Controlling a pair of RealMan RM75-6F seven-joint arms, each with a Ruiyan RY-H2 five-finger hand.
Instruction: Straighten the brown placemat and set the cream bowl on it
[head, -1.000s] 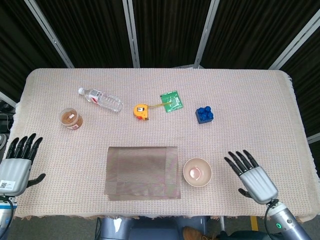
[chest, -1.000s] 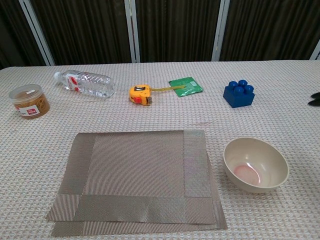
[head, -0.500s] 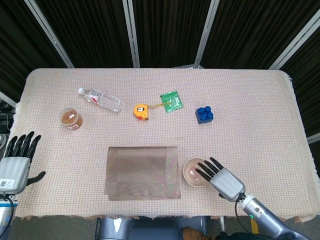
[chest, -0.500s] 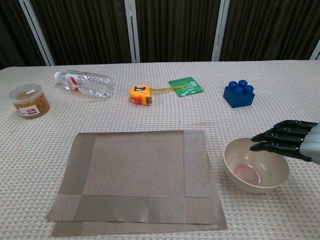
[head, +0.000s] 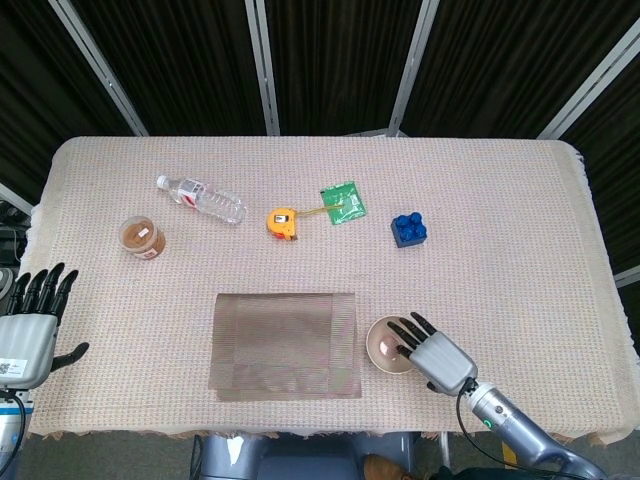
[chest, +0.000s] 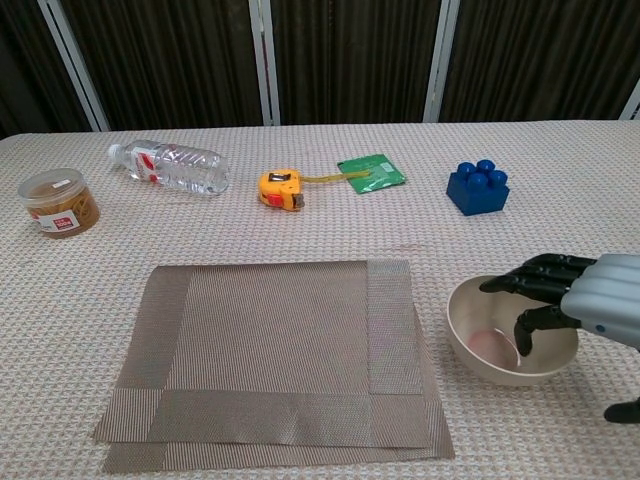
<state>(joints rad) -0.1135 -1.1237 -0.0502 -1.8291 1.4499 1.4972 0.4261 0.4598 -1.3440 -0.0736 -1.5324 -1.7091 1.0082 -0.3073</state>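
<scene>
the right hand (chest: 575, 300) reaches over the cream bowl (chest: 500, 340) from the right, fingers apart and curling down past the rim, with nothing gripped. the bowl sits upright on the woven surface (head: 500, 220), just beside the right edge of the brown placemat (head: 287, 345), which lies flat near the front edge. the left hand (head: 30, 320) waits at the far left edge, fingers spread and empty. a water bottle (head: 202, 199), jar (head: 143, 238), tape measure (head: 283, 222), green packet (head: 343, 203) and blue block (head: 410, 229) lie further back
</scene>
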